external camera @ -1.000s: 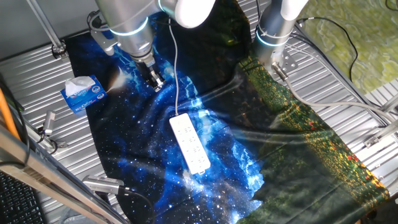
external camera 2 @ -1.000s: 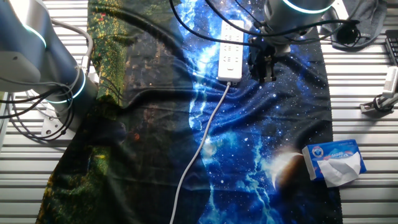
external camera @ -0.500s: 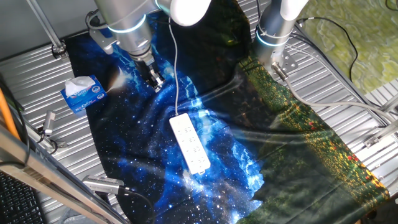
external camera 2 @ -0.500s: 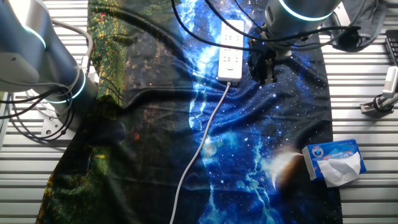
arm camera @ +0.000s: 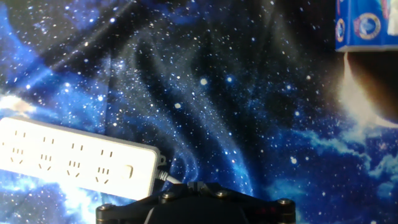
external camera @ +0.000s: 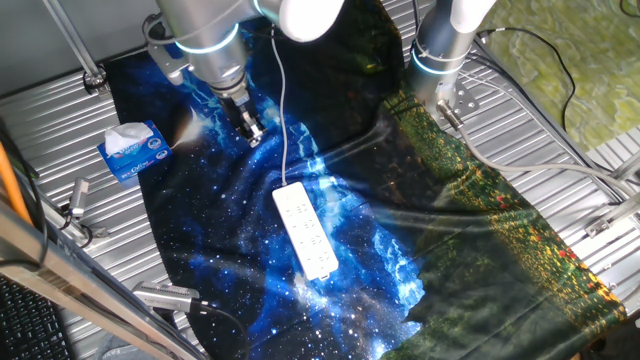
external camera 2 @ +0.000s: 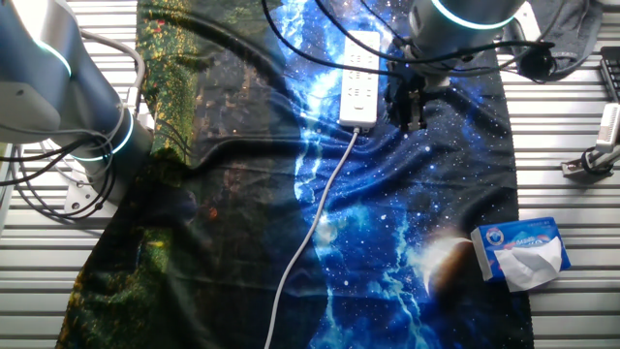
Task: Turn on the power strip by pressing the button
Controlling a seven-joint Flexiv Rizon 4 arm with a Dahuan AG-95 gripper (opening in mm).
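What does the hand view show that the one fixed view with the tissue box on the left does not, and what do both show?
Only the hand view shows the button as a small switch at the corded end of the power strip. Only the fixed view shows the whole gripper, hanging beside the cord, apart from the strip, plus a second robot base. Both show the strip, the tissue box and the galaxy cloth.

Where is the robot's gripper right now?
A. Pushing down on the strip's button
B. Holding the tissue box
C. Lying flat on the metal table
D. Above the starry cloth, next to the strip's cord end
D: the gripper hangs over the starry cloth, beside the power strip, apart from it.
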